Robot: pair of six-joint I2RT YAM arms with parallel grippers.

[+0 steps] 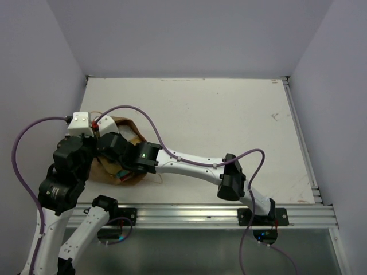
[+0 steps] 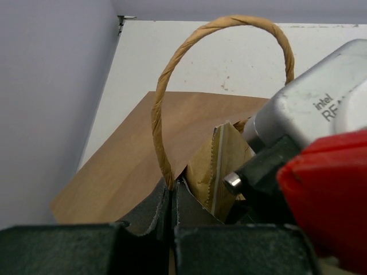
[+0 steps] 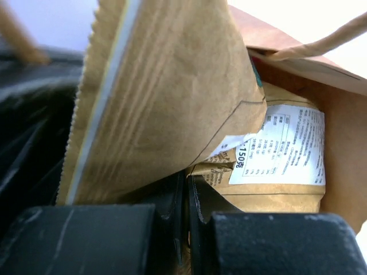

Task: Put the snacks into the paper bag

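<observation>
The brown paper bag stands at the table's left side, mouth up. My left gripper is shut on the bag's rim at the foot of a twine handle, holding the mouth up. My right gripper is shut on the tan snack packet with the white label, which is folded and sits in the bag's mouth. The packet's edge also shows in the left wrist view. In the top view the right gripper is inside the bag. The red, orange and magenta packets are hidden but for a red and teal edge in the bag's mouth in the top view.
The right wrist camera housing sits close beside my left fingers. The left wall is near the bag. The bare white table stretches to the right and back. A metal rail runs along the near edge.
</observation>
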